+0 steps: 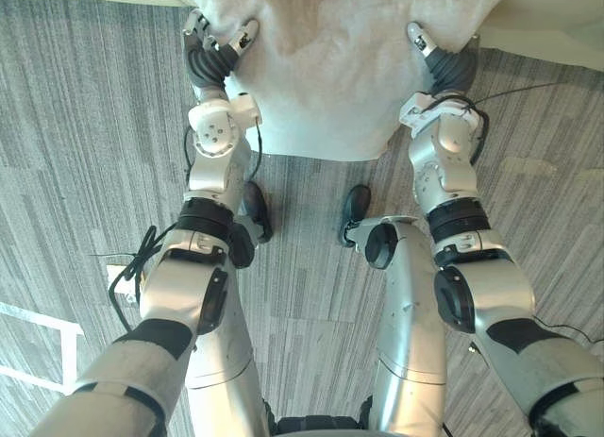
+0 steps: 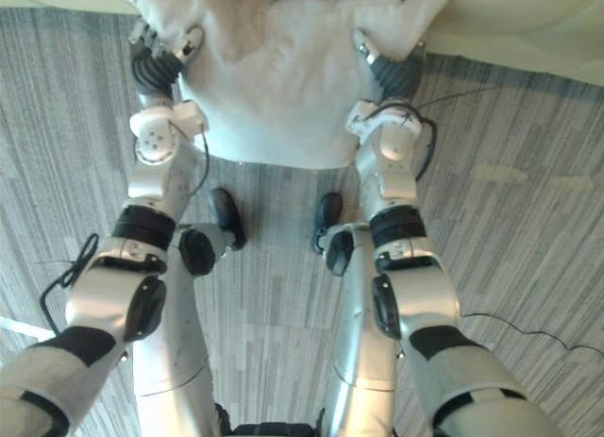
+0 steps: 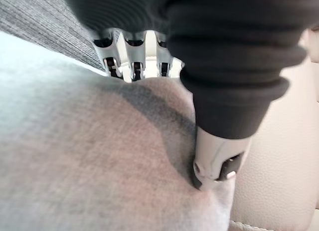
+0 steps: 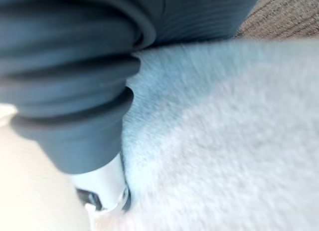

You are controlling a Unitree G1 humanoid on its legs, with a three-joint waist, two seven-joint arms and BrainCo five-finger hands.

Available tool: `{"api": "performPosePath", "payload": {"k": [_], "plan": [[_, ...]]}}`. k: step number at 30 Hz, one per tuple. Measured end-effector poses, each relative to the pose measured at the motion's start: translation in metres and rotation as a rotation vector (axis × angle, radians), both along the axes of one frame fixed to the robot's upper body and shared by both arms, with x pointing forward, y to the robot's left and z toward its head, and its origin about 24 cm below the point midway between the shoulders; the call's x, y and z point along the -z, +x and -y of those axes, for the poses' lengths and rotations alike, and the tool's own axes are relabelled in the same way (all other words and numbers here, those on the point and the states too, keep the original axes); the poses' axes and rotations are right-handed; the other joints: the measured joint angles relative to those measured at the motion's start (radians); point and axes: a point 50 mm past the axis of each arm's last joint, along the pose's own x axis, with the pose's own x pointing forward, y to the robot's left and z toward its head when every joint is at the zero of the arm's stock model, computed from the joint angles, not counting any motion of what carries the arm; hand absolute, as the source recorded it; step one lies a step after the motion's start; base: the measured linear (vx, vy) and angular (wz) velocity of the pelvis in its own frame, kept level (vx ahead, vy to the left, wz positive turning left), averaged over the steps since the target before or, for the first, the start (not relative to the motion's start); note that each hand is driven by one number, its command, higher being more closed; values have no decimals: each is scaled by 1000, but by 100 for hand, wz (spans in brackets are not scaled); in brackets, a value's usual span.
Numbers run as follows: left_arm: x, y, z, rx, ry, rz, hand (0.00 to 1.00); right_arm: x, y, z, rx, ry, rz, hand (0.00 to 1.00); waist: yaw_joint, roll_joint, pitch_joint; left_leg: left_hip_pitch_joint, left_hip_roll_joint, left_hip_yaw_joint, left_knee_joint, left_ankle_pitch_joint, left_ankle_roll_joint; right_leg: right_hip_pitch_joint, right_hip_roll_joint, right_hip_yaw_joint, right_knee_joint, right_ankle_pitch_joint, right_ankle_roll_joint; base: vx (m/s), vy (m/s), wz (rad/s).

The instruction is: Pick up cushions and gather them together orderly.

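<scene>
Pale cushion (image 1: 321, 78) between left hand (image 1: 213, 58) and right hand (image 1: 442, 64) (both pinching).

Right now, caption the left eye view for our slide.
Left robot hand and right robot hand clutch a white cushion over carpet.

Both eye views are looking straight down, sharing the cushion (image 1: 321, 78) at upper centre; wrist views are hugging it.
</scene>
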Motion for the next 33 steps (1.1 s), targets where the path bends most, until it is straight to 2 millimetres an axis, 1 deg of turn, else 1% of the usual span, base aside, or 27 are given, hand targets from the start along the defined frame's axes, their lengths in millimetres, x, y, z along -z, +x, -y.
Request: {"api": "performPosePath", "payload": {"k": [3, 5, 7, 9, 11, 13, 14, 16, 17, 19, 20, 22, 23, 25, 26, 27, 29, 30, 31, 33], "plan": [[-3, -3, 7, 7, -14, 16, 100, 0, 0, -2, -12, 10, -5, 100, -2, 0, 0, 12, 0, -1, 9, 2, 3, 12, 0, 2, 8, 1, -1, 0, 0, 0], [0, -5, 12, 20, -28, 17, 100, 5, 1, -6, -27, 34, -26, 100, -7, -1, -1, 48, -1, -1, 4, 2, 3, 51, 1, 2, -1, 1, -1, -1, 4, -3], [10, -10, 19, 47, -18, 19, 100, 20, -4, -6, -34, 58, -38, 100, -7, -2, -3, 129, 5, 6, -16, 1, 3, 132, 8, 1, -27, 2, 1, -2, -2, -11], [12, -19, 22, 68, -35, 67, 100, 25, -13, -5, -43, 71, -4, 100, -5, -3, -6, 198, 9, 15, -57, 1, 2, 197, 18, 1, -72, 12, 6, -29, -16, -16], [17, -28, 24, 95, -62, 103, 100, 31, -24, -7, -59, 94, 31, 100, -7, -3, -6, 301, 12, 31, -127, 7, -7, 292, 28, 0, -149, 23, 13, -41, -22, -20], [31, -39, 28, 124, -64, 120, 100, 46, -38, -4, -45, 114, 52, 100, -9, -3, -55, 366, 10, 48, -195, 19, -7, 353, 31, -3, -214, 35, 13, 25, -24, -9], [39, -47, 32, 145, -67, 128, 100, 52, -47, -3, -38, 131, 68, 100, -13, -3, -55, 440, 8, 55, -236, 29, -14, 426, 33, -10, -256, 51, 3, 82, -21, -5], [49, -53, 37, 165, -78, 118, 100, 59, -55, -1, -22, 129, 78, 100, -13, -3, -55, 516, 5, 63, -276, 30, -16, 500, 34, -16, -295, 53, 3, 102, -20, -4], [62, -65, 43, 197, -100, 109, 100, 67, -70, 2, 3, 118, 103, 100, -14, -3, -56, 634, -5, 77, -345, 33, -21, 613, 33, -19, -355, 56, 8, 113, -24, -2], [70, -73, 46, 213, -114, 106, 100, 72, -79, 4, 25, 101, 117, 100, -15, -5, -66, 692, -11, 85, -383, 36, -27, 666, 33, -19, -390, 59, 14, 111, -17, -4], [77, -80, 49, 230, -125, 99, 100, 76, -87, 5, 42, 79, 125, 100, -15, -4, -84, 738, -15, 92, -417, 39, -30, 710, 33, -21, -422, 62, 18, 155, -6, -7], [99, -99, 53, 264, -138, 68, 100, 91, -109, 6, 84, 6, 117, 100, -16, -5, -117, 893, -29, 117, -511, 42, -36, 855, 33, -22, -511, 69, 31, 188, 17, -11], [106, -104, 53, 267, -144, 52, 100, 97, -115, 6, 92, -17, 107, 100, -17, -5, -131, 931, -33, 123, -535, 43, -38, 888, 33, -22, -533, 73, 37, 174, 43, -14], [127, -121, 53, 277, -167, -1, 100, 116, -135, 5, 100, -63, 60, 100, -17, -7, -180, 1065, -47, 147, -619, 45, -40, 1013, 33, -20, -612, 78, 45, 210, 57, -14], [132, -126, 53, 278, -173, -14, 100, 121, -140, 6, 100, -68, 45, 100, -17, -8, -197, 1098, -50, 156, -640, 45, -40, 1041, 33, -19, -630, 80, 49, 230, 63, -19], [140, -135, 53, 284, -184, -35, 100, 129, -149, 5, 99, -80, 20, 100, -17, -8, -223, 1160, -56, 172, -681, 46, -42, 1097, 33, -16, -671, 81, 50, 176, 52, -20], [148, -144, 55, 298, -191, -59, 100, 139, -159, 6, 103, -88, -15, 100, -15, -8, -253, 1237, -65, 191, -736, 48, -45, 1163, 34, -7, -723, 86, 60, 134, 52, -21], [151, -145, 56, 303, -191, -69, 100, 142, -161, 6, 103, -89, -30, 100, -17, -8, -267, 1252, -68, 197, -752, 50, -45, 1176, 35, -5, -737, 89, 64, 127, 57, -19], [156, -149, 59, 313, -189, -92, 100, 150, -165, 7, 104, -92, -61, 100, -19, -10, -294, 1283, -79, 208, -792, 59, -46, 1198, 35, 4, -767, 93, 69, 136, 50, -16], [164, -154, 61, 326, -174, -122, 100, 157, -168, 5, 93, -102, -95, 100, -28, -10, -314, 1337, -102, 215, -863, 85, -46, 1238, 32, 12, -816, 108, 72, 145, 40, -9]]}}
